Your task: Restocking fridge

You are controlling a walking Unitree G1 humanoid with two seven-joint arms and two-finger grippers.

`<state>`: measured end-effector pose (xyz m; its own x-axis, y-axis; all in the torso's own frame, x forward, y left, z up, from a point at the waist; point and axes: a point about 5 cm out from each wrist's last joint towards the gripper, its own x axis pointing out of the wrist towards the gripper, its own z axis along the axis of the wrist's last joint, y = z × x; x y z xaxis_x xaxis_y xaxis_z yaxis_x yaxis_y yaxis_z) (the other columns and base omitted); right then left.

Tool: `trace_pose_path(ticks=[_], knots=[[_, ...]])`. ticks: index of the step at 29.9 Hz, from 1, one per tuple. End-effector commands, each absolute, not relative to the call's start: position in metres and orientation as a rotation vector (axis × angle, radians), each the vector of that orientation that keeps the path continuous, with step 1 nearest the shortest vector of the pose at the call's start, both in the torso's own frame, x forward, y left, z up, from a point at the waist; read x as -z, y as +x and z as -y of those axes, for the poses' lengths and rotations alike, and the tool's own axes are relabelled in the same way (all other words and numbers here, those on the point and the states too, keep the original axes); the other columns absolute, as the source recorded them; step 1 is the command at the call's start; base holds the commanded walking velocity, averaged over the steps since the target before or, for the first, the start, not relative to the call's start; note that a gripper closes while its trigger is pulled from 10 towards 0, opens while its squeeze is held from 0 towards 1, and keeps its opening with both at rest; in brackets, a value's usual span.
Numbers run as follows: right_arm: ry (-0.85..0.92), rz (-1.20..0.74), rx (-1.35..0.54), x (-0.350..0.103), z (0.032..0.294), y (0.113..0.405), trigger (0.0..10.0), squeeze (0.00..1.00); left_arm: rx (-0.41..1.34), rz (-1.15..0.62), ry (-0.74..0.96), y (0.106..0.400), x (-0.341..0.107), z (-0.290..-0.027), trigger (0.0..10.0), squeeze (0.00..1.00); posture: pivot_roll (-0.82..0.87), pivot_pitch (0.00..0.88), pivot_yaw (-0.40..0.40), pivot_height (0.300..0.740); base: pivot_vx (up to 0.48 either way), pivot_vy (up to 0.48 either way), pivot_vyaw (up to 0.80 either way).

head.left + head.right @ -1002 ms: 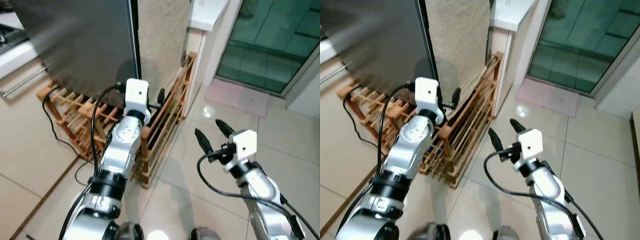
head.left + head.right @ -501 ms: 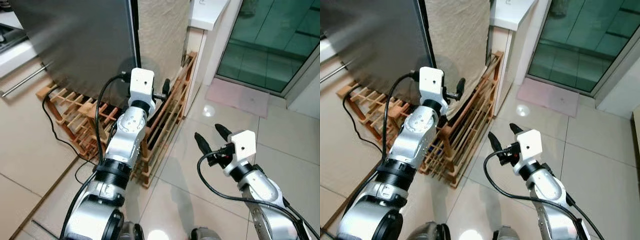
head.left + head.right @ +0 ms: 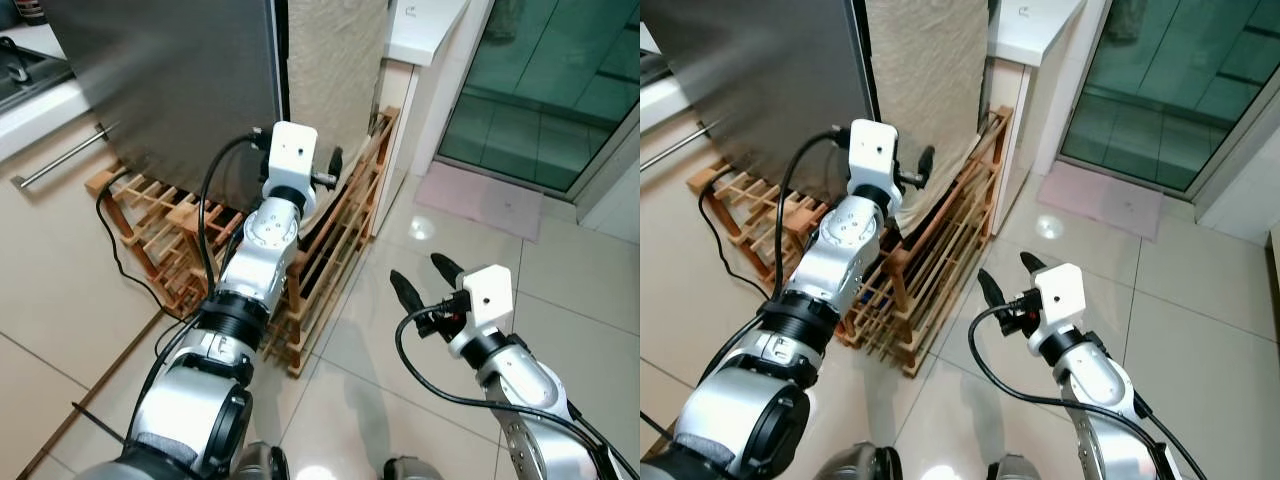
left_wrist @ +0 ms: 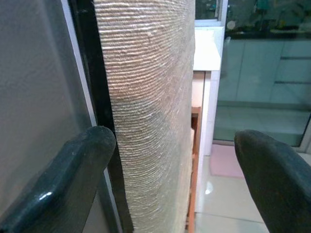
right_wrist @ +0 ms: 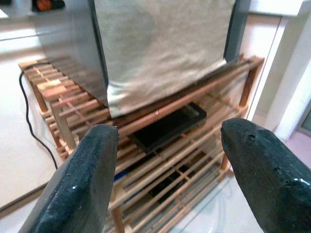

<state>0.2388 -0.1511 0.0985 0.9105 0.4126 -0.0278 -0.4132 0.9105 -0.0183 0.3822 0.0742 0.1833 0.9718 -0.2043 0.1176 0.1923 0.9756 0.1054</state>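
Observation:
The fridge's steel door (image 3: 170, 90) stands at the upper left, with a beige cloth (image 3: 335, 70) hanging down the fridge's side. My left gripper (image 3: 328, 170) is stretched out to the door's dark edge. In the left wrist view it (image 4: 175, 179) is open: one finger (image 4: 73, 184) lies before the steel door, the other (image 4: 277, 179) beyond the cloth, and nothing is held. My right gripper (image 3: 418, 272) is open and empty, low over the tiled floor to the right of the rack.
A wooden slatted rack (image 3: 330, 270) stands under the fridge, with a black tray (image 5: 167, 126) on a shelf. A black cable (image 3: 120, 260) trails on the floor at left. A white cabinet (image 3: 425, 25), glass door (image 3: 560, 80) and pink mat (image 3: 480, 195) lie at right.
My left arm has reached forward and up, bringing its gripper to the fridge door's edge. The right gripper has sunk slightly and stayed open.

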Motion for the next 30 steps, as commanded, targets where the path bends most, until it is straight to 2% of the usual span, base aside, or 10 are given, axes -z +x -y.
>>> trace_pose_path(ticks=[1,10,14,16,21,24,30], knots=[[-0.035,-0.032,-0.413,-0.095,0.155,0.238,10.0,0.09,0.178,0.138,0.101,0.386,-0.188,-0.078,10.0,0.0,-0.16,0.064,0.026,0.711,0.0,0.0,0.0],[-0.034,-0.039,-0.415,-0.09,0.156,0.238,10.0,0.1,0.187,0.101,0.114,0.388,-0.18,-0.072,10.0,0.0,-0.16,0.068,0.026,0.711,0.0,0.0,0.0],[-0.032,-0.043,-0.418,-0.088,0.156,0.238,10.0,0.09,0.279,0.073,0.071,0.385,-0.179,-0.046,10.0,0.0,-0.16,0.072,0.025,0.711,0.0,0.0,0.0],[-0.032,-0.043,-0.418,-0.088,0.156,0.238,10.0,0.09,0.296,0.071,0.059,0.385,-0.18,-0.041,10.0,0.0,-0.16,0.073,0.025,0.711,0.0,0.0,0.0],[-0.031,-0.042,-0.417,-0.087,0.156,0.237,10.0,0.09,0.415,0.041,-0.056,0.377,-0.183,-0.011,10.0,0.0,-0.16,0.077,0.026,0.711,0.0,0.0,0.0],[-0.031,-0.042,-0.416,-0.087,0.156,0.237,10.0,0.1,0.453,0.044,-0.086,0.374,-0.186,-0.003,10.0,0.0,-0.16,0.078,0.026,0.711,0.0,0.0,0.0],[-0.029,-0.046,-0.417,-0.086,0.156,0.237,10.0,0.1,0.636,0.096,-0.12,0.361,-0.199,0.02,10.0,0.0,-0.16,0.079,0.024,0.711,0.0,0.0,0.0]])
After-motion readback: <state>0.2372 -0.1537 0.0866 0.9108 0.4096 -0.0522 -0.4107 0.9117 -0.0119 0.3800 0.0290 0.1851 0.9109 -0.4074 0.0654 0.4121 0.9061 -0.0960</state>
